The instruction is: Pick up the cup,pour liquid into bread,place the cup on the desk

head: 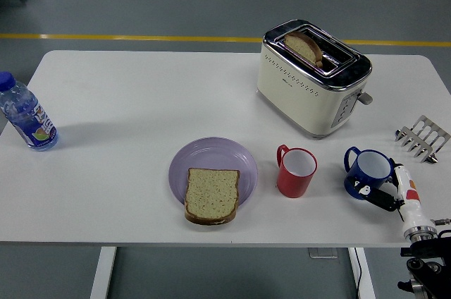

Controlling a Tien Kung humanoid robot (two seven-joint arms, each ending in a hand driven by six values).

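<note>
A blue cup [370, 168] stands upright at the right of the white table [127, 94], its handle pointing left. My right hand [369, 190] comes in from the lower right corner. Its black fingers [379, 196] are wrapped on the cup's lower near side, and the far side of the grasp is hidden. A slice of bread [211, 194] lies on the near part of a lilac plate [211, 152] at the table's middle front. My left hand does not show.
A red cup [296, 172] stands between the plate and the blue cup. A cream toaster [310, 80] with a slice in it sits behind them. A metal toast rack [421, 138] is at the right edge, a water bottle [27, 116] at the far left.
</note>
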